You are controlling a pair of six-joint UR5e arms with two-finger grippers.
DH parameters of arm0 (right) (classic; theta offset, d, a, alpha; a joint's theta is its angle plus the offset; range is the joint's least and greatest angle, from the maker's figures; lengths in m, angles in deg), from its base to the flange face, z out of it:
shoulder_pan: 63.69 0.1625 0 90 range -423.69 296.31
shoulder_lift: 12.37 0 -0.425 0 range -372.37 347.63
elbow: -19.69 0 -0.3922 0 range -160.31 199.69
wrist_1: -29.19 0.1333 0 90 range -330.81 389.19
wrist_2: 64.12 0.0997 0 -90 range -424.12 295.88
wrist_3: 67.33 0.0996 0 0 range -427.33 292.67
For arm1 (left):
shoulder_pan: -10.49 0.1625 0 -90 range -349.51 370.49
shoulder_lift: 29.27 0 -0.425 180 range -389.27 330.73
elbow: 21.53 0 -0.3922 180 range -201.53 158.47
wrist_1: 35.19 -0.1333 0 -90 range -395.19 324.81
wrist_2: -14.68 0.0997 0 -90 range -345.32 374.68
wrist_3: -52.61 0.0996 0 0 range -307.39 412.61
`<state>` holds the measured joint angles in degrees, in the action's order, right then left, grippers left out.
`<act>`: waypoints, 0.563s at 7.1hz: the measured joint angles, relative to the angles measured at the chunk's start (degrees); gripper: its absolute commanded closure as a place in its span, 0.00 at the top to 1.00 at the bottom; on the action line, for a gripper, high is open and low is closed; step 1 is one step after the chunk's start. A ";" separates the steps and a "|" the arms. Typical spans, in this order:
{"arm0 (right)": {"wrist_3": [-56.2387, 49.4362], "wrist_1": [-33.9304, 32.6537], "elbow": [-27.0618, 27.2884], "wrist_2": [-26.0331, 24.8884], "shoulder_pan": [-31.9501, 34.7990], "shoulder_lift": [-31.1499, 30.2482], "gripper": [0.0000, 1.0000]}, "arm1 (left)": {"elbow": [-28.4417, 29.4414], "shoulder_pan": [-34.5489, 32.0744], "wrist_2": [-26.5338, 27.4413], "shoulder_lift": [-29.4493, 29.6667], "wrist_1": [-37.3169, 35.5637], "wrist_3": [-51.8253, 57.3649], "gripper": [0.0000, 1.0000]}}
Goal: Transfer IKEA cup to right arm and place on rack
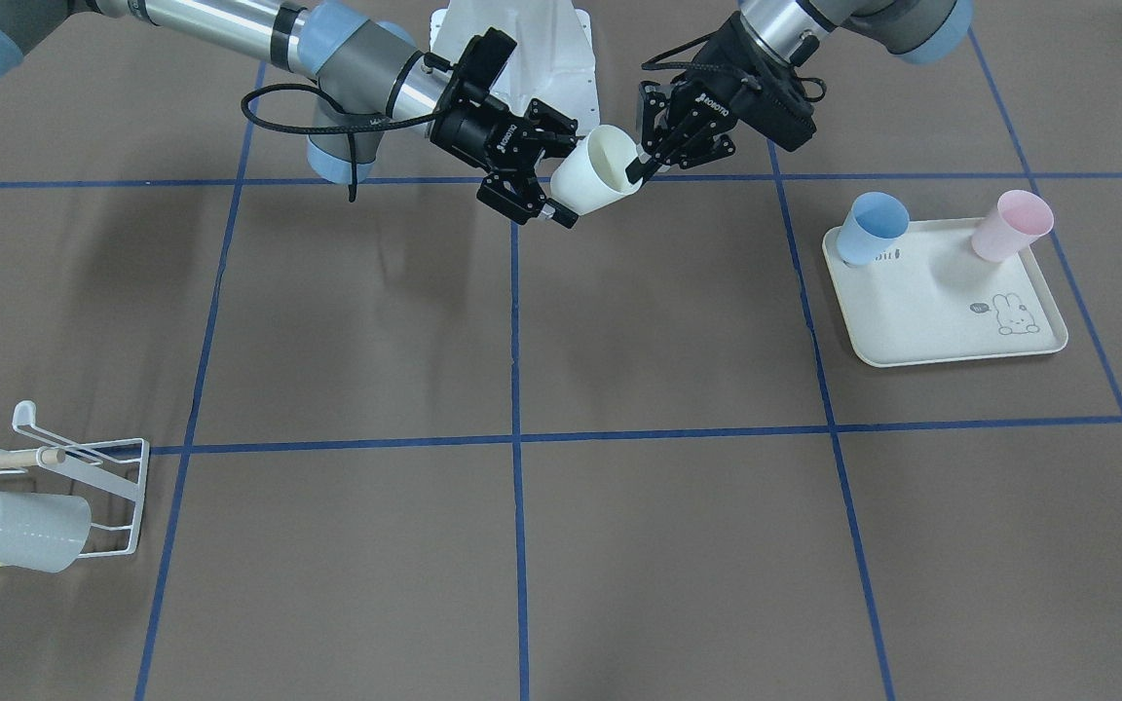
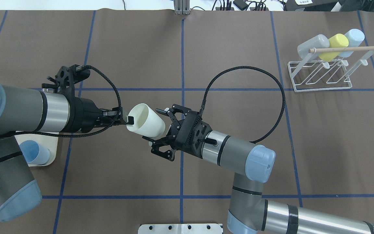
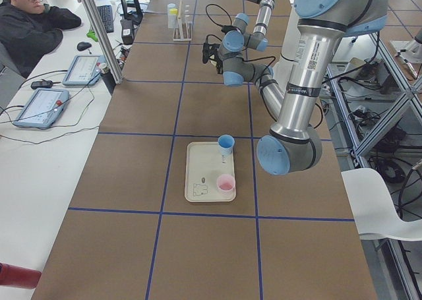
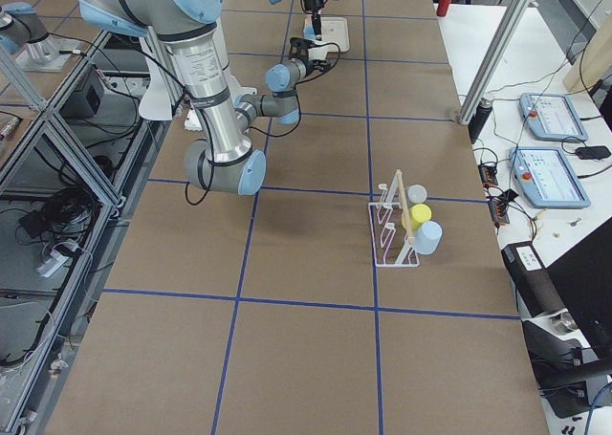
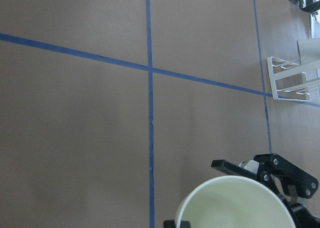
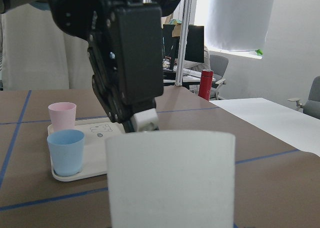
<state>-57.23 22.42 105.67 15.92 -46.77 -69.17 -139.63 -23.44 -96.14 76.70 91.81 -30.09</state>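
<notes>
1. Two grippers meet at the cream cup (image 2: 145,121), which is held in the air on its side at the centre of the overhead view. The hand-over appears to be the step in hand.
2. The left gripper (image 2: 129,120) pinches the cup's rim, with one finger inside the mouth. The right gripper (image 2: 154,126) has its jaws spread on either side of the cup's base and seems not to be gripping yet.
3. Next, the right gripper likely needs to clamp the base before the left one lets go.
4. The rack (image 2: 322,88), at the upper right of the overhead view, already carries three cups (image 2: 336,44), so a free prong would have to be chosen.
5. The tray (image 1: 912,316), with a blue cup (image 1: 871,229) and a pink cup (image 1: 1011,224), sits at the right of the front-facing view. It is well apart from the rack and seems no hindrance.
</notes>
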 measured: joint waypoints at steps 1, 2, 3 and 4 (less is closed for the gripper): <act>0.01 0.00 0.03 -0.14 -0.01 0.01 0.79 | 0.32 0.00 -0.01 0.34 0.00 0.00 0.00; 0.01 0.00 0.05 -0.21 -0.05 0.01 0.76 | 0.59 0.00 -0.02 0.55 0.00 0.00 0.00; 0.01 0.00 0.09 -0.25 -0.09 0.02 0.62 | 0.71 0.01 -0.01 0.68 0.00 0.02 0.00; 0.03 0.00 0.12 -0.33 -0.10 0.02 0.47 | 0.73 0.00 -0.04 0.78 0.00 0.06 0.87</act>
<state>-57.20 22.42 105.79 15.58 -46.87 -69.15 -138.89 -23.44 -96.19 77.49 91.81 -30.03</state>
